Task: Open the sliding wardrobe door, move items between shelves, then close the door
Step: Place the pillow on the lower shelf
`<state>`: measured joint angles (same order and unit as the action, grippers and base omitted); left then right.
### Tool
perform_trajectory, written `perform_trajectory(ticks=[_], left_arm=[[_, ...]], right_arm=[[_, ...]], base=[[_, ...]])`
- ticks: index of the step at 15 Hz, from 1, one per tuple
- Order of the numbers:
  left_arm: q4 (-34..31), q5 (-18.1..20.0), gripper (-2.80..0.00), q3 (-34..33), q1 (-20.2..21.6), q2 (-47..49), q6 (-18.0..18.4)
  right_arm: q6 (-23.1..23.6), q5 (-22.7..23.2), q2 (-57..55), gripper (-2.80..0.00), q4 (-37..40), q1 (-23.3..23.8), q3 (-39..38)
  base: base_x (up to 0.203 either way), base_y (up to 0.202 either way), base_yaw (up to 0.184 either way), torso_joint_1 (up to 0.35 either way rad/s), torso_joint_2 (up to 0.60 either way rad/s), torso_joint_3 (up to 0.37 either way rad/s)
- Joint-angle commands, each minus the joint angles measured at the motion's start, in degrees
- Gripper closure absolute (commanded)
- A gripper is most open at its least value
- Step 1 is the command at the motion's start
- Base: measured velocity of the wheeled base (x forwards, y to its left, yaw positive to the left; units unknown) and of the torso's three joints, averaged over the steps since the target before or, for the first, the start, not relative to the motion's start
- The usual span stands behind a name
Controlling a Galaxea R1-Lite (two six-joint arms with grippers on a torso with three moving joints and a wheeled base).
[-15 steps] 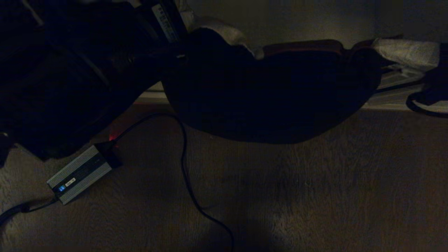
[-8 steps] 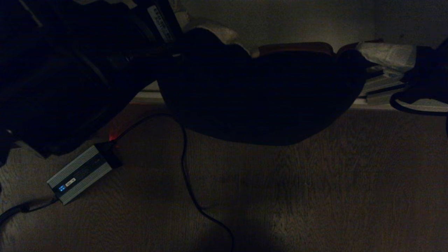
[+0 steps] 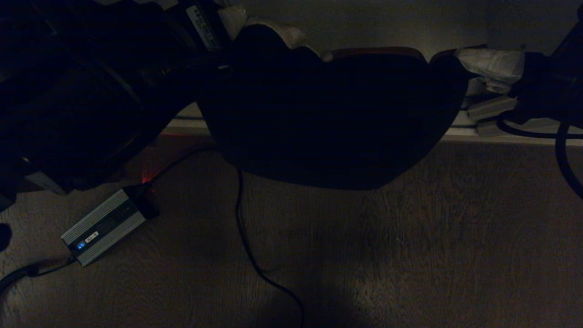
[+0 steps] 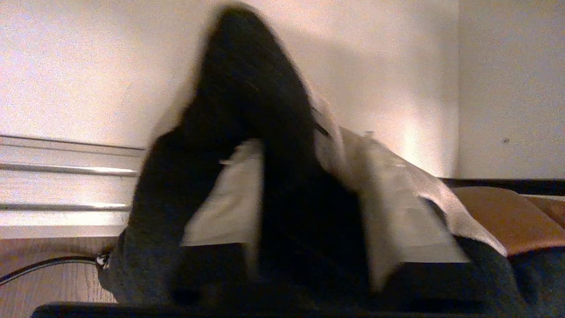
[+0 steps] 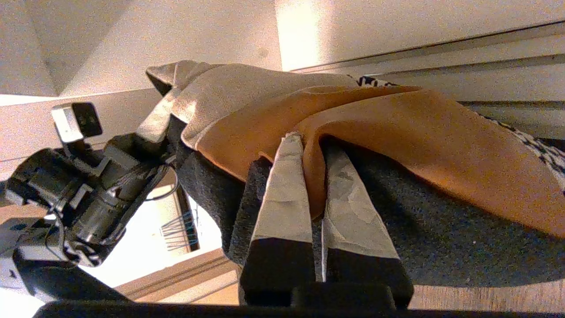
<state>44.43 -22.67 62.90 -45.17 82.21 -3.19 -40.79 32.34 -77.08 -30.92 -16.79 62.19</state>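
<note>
Two stacked cushions hang between my grippers over the floor, at the wardrobe's open front. The black back of the houndstooth one (image 3: 328, 123) faces the head camera, and the cream cushion with its brown band (image 3: 378, 51) lies behind it. My left gripper (image 3: 255, 27) is at their left corner. In the left wrist view its fingers (image 4: 220, 207) stand apart, open, with the black corner (image 4: 247, 79) rising between them. My right gripper (image 5: 310, 143) is shut on a fold of the brown band (image 5: 397, 132) at the right corner (image 3: 464, 68). The sliding door is out of view. Pale inner boards (image 3: 387, 23) lie beyond.
A grey power brick (image 3: 104, 225) lies on the wood floor (image 3: 410, 250) at the left, and its black cable (image 3: 239, 214) loops across the middle. The ribbed pale floor track (image 3: 524, 134) runs along the wardrobe front, under the cushions.
Both grippers and the cushions have shifted left and farther into the wardrobe. The right gripper has come in from the right edge. The left gripper's fingers have spread apart.
</note>
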Motion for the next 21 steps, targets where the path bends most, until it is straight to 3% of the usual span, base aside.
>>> perform_trajectory(ticks=[1, 7, 10, 14, 17, 18, 21], left_arm=[[0.13, -0.09, -2.80, 0.03, 0.08, -0.04, -0.06], [-1.07, 0.61, -2.80, 2.05, -0.17, -3.37, 0.12], [-7.09, 2.03, -2.80, 0.86, -3.13, -6.86, -0.78], [-21.45, 7.28, -2.80, -1.14, -6.32, -10.30, -7.55], [-29.46, 12.58, -2.80, -1.78, -6.51, -11.77, -13.27], [-31.81, 14.27, 0.00, -1.79, -6.59, -12.04, -14.75], [-35.26, 22.12, 0.00, -3.29, -6.63, -12.94, -19.50]], right_arm=[[-0.26, 0.18, -0.94, 0.00, -0.11, -0.04, 0.21], [-0.34, 0.18, -1.93, 0.00, -0.11, 0.09, 0.47], [-0.34, 0.10, -2.46, 0.00, -0.11, 0.07, 0.47], [-1.57, 0.10, -3.25, 0.00, -0.45, 0.26, 0.39], [-1.84, 0.10, -3.90, 0.00, -1.29, 0.97, 0.39], [-1.84, 0.10, -4.04, 0.00, -1.34, 1.20, 0.54], [-1.84, 0.10, -4.30, 0.00, -1.34, 1.41, 1.66]], base=[[0.000, 0.000, 0.000, 0.000, 0.00, 0.000], [0.000, 0.000, 0.000, 0.000, 0.00, 0.000], [0.000, 0.000, 0.000, 0.000, 0.00, 0.000], [0.000, 0.000, 0.000, 0.000, 0.00, 0.000], [0.000, 0.000, 0.000, 0.000, 0.00, 0.000], [0.000, 0.000, 0.000, 0.000, 0.00, 0.000], [0.000, 0.000, 0.000, 0.000, 0.00, 0.000]])
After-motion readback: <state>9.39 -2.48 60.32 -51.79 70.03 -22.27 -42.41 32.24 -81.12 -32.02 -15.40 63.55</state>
